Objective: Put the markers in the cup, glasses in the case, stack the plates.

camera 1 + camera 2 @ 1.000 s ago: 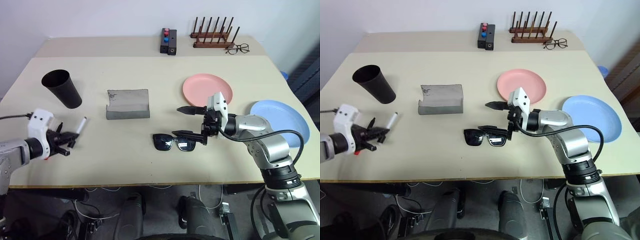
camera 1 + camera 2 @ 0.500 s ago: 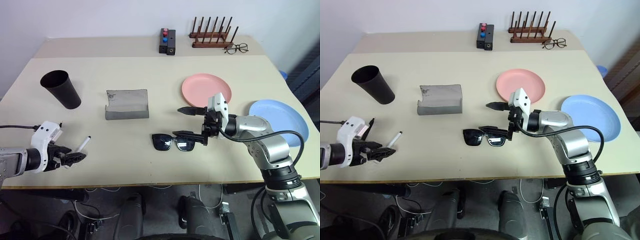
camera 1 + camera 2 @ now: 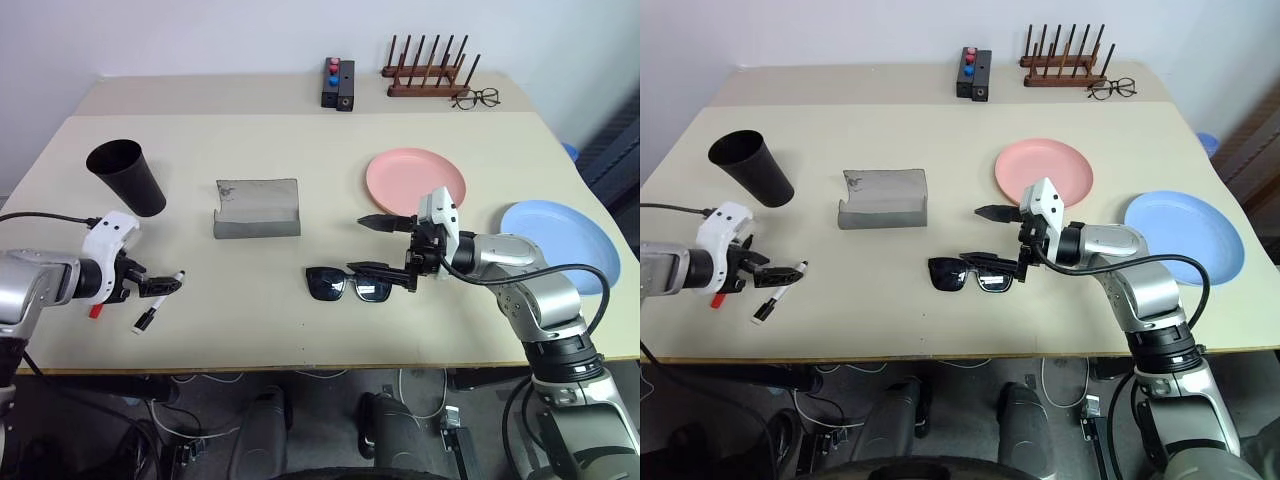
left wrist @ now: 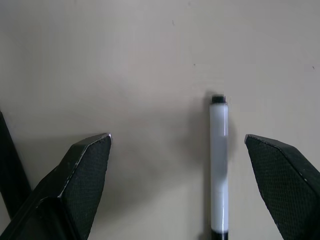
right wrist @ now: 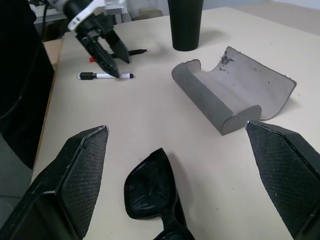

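Note:
My left gripper (image 3: 160, 282) hangs open over the table's front left. The white marker (image 4: 218, 165) lies flat on the table between its fingers, free of both. The red marker (image 3: 715, 299) lies just beside that hand. The black cup (image 3: 128, 178) stands upright behind them. The grey case (image 3: 257, 208) lies open mid-table. My right gripper (image 3: 372, 244) is open and points left, just above the black sunglasses (image 3: 348, 285). Behind it is the pink plate (image 3: 410, 172) and to its right the blue plate (image 3: 560, 235), lying apart.
At the back stand a wooden rack (image 3: 428, 72), wire-framed spectacles (image 3: 475, 97) and a small black box (image 3: 336, 82) with red and blue knobs. The blue plate sits near the table's right edge.
My left gripper was shut on the white marker, then opened; the marker now lies on the table under it. That hand dipped toward the front edge and came back forward. The right arm kept still.

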Controlling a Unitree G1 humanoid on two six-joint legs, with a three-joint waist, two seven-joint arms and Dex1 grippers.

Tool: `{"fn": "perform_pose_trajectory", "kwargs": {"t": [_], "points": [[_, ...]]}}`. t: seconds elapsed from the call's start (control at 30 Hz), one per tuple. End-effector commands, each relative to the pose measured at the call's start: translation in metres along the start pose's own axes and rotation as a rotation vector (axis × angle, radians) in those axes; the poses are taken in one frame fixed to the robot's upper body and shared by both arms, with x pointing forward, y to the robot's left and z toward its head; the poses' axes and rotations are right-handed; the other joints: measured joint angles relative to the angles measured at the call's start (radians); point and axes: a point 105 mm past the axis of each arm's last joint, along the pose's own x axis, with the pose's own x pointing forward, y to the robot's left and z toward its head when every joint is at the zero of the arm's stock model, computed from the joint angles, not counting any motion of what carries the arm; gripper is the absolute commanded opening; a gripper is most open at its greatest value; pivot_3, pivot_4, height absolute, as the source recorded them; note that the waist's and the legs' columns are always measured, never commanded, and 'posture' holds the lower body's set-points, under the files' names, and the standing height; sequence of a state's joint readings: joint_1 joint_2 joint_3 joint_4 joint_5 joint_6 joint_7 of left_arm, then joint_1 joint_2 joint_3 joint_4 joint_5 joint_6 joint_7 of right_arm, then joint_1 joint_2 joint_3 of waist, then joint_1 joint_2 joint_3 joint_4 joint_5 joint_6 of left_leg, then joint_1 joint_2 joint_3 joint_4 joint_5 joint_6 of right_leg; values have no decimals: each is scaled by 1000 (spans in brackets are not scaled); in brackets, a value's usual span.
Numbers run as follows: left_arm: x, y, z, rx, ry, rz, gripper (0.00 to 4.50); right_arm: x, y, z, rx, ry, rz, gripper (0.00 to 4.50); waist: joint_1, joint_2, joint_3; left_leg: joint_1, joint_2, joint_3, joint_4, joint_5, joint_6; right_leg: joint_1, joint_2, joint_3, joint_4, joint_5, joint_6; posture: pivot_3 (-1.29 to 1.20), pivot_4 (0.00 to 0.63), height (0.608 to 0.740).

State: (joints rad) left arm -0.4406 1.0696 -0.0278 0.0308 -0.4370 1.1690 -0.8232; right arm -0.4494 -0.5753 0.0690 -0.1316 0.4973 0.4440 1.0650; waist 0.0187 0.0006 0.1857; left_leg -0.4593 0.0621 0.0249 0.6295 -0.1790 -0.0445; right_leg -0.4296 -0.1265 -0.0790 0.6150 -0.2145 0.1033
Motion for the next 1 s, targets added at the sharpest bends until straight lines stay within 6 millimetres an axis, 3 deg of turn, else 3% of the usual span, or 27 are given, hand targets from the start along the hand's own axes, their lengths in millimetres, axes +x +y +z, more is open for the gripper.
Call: {"fn": "perform_pose_trajectory", "kwargs": {"t": [0.03,0.2,0.3,0.5,0.57,0.8,1.0], "points": [[1,-2,-4,-17,95,7,4440,-2,3,13,-37,-31,5,4500,-1,0,0,0,0,0,0,0,0,0,0,0,0,0,0,0,150,740],[1,-9,3,-15,120,-22,4440,-1,2,14,-37,-36,-2,4500,-6,0,0,0,0,0,-1,0,0,0,0,0,0,0,0,0,150,740],[5,-16,4,-20,134,-42,3744,-1,2,14,-39,-36,-5,4500,-6,0,0,0,0,0,-1,0,0,0,0,0,0,0,0,0,150,740],[10,-24,-2,-34,159,-70,747,-2,2,16,-45,-32,-14,4500,-5,0,0,0,0,0,0,0,0,0,0,0,0,0,0,0,150,740],[11,-24,-2,-37,160,-69,45,-2,2,16,-46,-31,-17,4500,-6,0,0,0,0,0,0,0,1,0,0,0,0,0,0,0,150,740],[7,-19,9,17,89,-39,45,-3,1,16,-42,-27,-20,4500,-6,0,0,0,0,0,0,0,1,0,0,0,0,0,0,0,150,740],[-30,7,86,38,-392,51,45,-4,-2,15,-44,-36,-36,4500,-5,-6,3,-1,0,-1,2,0,1,0,1,0,0,0,0,0,150,740]]}}
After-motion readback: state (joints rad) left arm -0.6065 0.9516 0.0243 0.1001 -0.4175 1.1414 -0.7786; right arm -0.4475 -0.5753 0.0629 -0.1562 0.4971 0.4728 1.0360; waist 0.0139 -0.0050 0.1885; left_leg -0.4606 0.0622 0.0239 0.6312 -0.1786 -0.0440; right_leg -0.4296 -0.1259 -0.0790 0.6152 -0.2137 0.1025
